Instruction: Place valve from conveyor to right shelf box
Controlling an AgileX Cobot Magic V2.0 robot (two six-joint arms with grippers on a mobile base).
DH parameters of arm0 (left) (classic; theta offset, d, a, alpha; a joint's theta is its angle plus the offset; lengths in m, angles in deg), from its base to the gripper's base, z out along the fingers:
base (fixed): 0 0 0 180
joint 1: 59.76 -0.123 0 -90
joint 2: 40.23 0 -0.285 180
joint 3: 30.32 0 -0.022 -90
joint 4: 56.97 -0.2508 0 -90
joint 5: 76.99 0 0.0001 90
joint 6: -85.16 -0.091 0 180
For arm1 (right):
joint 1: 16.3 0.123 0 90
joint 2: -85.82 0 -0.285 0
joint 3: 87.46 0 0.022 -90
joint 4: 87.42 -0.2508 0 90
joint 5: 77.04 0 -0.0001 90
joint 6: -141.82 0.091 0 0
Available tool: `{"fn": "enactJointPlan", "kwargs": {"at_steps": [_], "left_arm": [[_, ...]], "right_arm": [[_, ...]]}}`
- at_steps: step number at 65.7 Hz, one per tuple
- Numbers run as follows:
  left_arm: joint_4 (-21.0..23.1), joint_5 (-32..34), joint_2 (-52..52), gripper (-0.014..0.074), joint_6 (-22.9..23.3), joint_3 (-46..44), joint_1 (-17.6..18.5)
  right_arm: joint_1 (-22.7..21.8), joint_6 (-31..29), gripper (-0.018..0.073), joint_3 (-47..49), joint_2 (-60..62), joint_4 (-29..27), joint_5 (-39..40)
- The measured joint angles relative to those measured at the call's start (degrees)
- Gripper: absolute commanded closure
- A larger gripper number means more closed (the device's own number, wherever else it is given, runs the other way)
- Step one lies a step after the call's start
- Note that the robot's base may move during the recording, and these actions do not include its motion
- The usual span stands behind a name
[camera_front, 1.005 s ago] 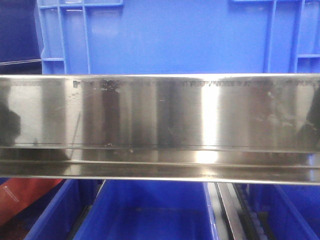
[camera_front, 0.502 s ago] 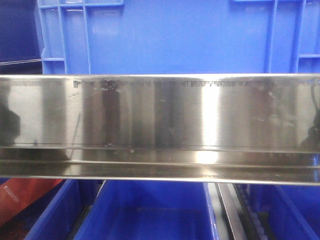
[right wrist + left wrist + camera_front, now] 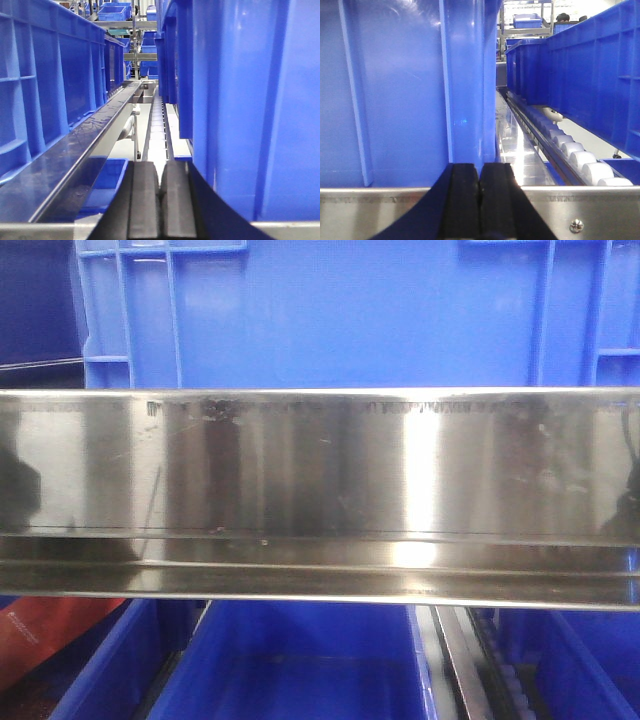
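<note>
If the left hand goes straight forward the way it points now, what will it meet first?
Most likely the blue bin. The left hand, shut and empty, points at the bin's corner post, just past a steel rail below. The roller track lies off to the right. Depth is hard to judge.

A shiny silver steel rail point(image 3: 320, 490), streaked with pale and dark reflections, is seen between bright blue plastic bins point(image 3: 340, 310). A red patch point(image 3: 40, 635) is seen at lower left. White rollers point(image 3: 580, 160) are lined beside blue bins; black finger pads point(image 3: 479, 200) are shown.
</note>
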Motion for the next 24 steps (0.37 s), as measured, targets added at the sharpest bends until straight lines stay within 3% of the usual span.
{"fn": "enactJointPlan", "kwargs": {"at_steps": [24], "left_arm": [[0.0, 0.0, 0.0, 0.0708, 0.0, 0.0, 0.0]], "right_arm": [[0.0, 0.0, 0.0722, 0.0, 0.0, 0.0, 0.0]]}}
